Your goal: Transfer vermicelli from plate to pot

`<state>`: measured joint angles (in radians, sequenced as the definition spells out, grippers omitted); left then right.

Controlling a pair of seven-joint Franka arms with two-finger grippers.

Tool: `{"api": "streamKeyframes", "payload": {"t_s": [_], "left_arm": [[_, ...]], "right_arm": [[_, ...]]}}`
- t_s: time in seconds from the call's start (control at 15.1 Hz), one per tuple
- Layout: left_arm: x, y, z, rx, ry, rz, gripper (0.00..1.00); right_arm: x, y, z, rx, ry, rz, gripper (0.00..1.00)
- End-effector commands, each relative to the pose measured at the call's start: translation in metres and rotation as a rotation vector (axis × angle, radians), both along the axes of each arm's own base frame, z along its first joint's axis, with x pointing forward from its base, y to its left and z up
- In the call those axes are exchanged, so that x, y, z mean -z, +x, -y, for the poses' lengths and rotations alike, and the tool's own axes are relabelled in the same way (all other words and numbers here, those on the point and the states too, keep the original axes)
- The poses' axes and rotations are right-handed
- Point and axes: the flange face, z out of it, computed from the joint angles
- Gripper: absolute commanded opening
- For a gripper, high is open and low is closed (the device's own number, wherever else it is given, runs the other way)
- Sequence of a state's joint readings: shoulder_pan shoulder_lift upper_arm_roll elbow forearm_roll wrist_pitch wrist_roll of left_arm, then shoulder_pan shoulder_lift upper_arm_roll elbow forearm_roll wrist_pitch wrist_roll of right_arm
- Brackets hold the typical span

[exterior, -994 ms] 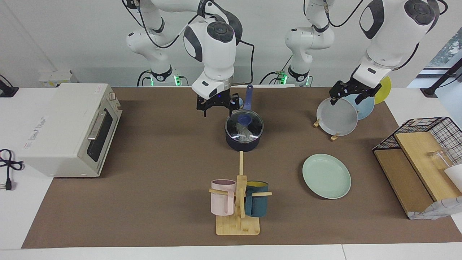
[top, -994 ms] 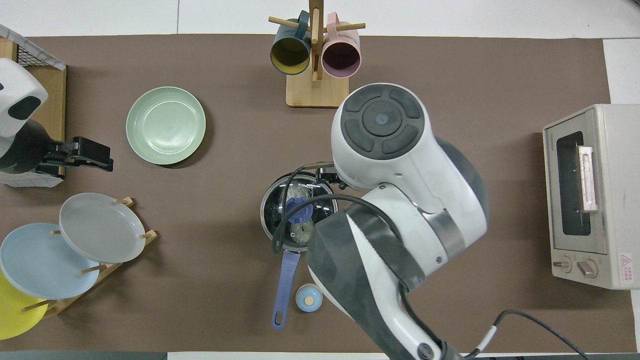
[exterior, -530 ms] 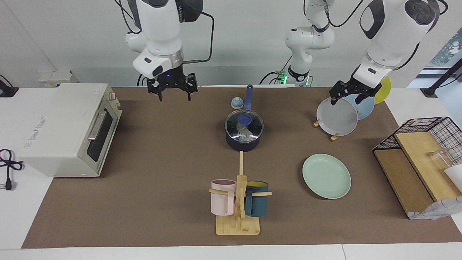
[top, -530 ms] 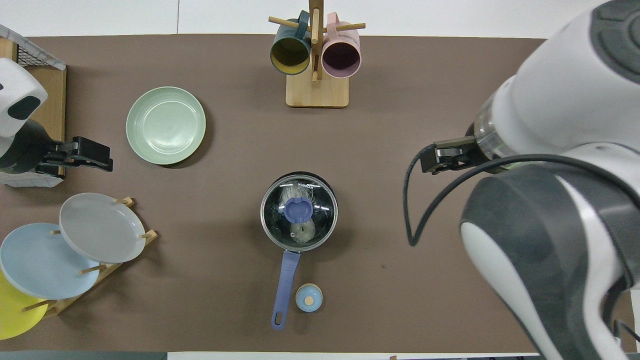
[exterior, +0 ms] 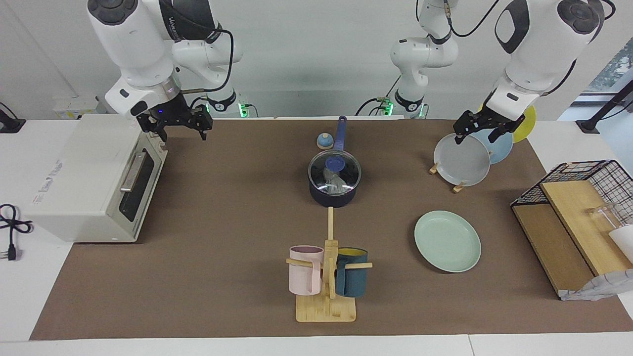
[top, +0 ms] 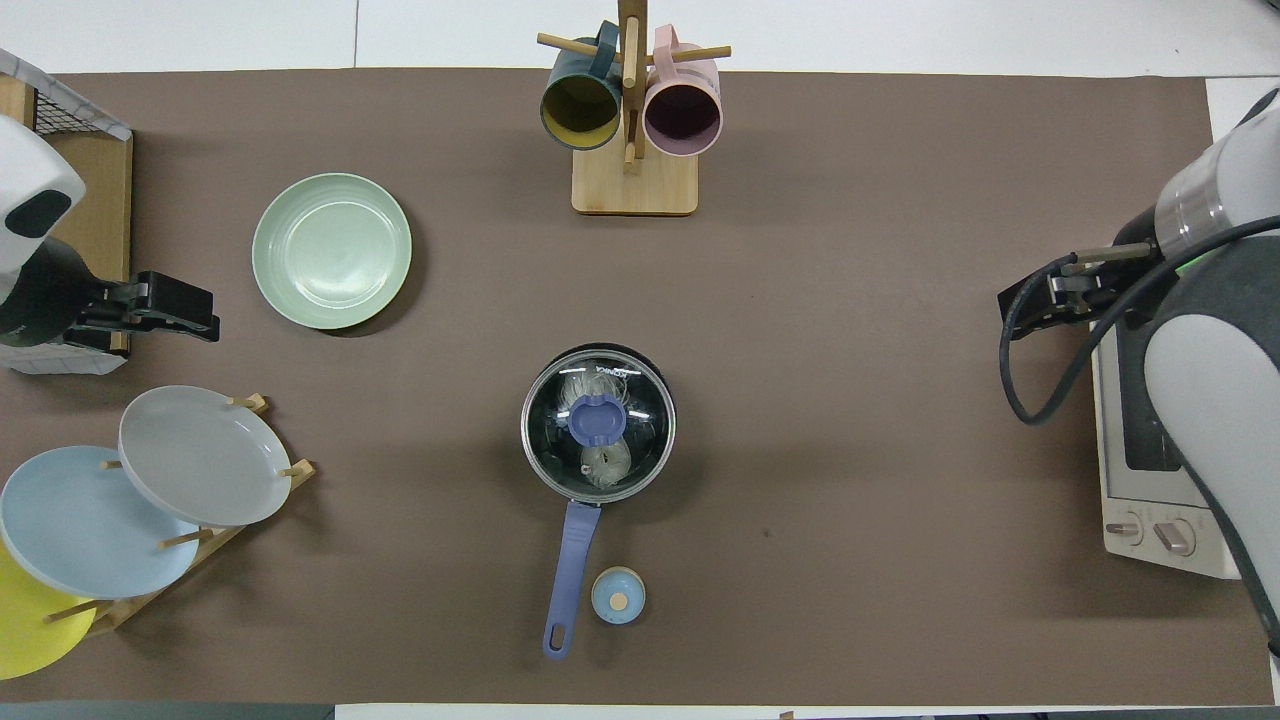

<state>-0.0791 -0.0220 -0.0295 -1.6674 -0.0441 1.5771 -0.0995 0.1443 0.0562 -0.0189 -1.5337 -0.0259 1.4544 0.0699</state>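
The dark navy pot (exterior: 334,197) stands mid-table with its long blue handle (top: 567,575) pointing toward the robots. A glass lid with a blue knob (exterior: 335,163) sits on it. The vermicelli (top: 603,463) shows through the lid as whitish nests inside the pot. The mint-green plate (exterior: 447,241) lies bare toward the left arm's end, farther from the robots than the pot; it also shows in the overhead view (top: 331,250). My right gripper (exterior: 180,132) is open and empty, up over the oven's corner. My left gripper (exterior: 477,136) is open and empty over the plate rack.
A white toaster oven (exterior: 94,178) stands at the right arm's end. A rack holds a grey plate (exterior: 462,160), a light blue one and a yellow one. A wooden mug stand (exterior: 326,277) holds two mugs. A small blue round knob-like piece (top: 618,596) lies beside the pot handle. A wire basket (exterior: 588,173) is at the left arm's end.
My right gripper has swung away from beside the pot to the oven at its own end of the table. The left arm has barely moved. Pot, lid and plate are unmoved.
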Motion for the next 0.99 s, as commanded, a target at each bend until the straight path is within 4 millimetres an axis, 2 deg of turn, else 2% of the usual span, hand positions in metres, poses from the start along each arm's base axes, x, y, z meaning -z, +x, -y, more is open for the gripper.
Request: {"api": "streamKeyframes", "payload": {"t_s": [0.0,0.27,0.46,0.8,0.93], "left_arm": [[-0.003,-0.001,-0.003,-0.009,-0.002,0.007,1.0],[-0.001,-0.001,-0.009,-0.013,0.0,-0.002,1.0],[-0.002,-0.001,-0.004,-0.003,0.0,0.002,1.0],[-0.002,-0.001,-0.003,-0.008,-0.002,0.005,1.0],[-0.002,-0.001,-0.005,-0.012,-0.002,0.005,1.0]], "right_arm": [[0.001,-0.015,0.014,0.005,0.01,-0.009,1.0],[0.001,-0.011,0.04,0.011,0.009,-0.009,1.0],[-0.004,-0.018,0.047,0.021,0.018,-0.006,1.0],[-0.004,-0.021,0.08,0.035,0.025,-0.009,1.0],[-0.001,-0.02,0.083,0.034,0.029,-0.016,1.0]]}}
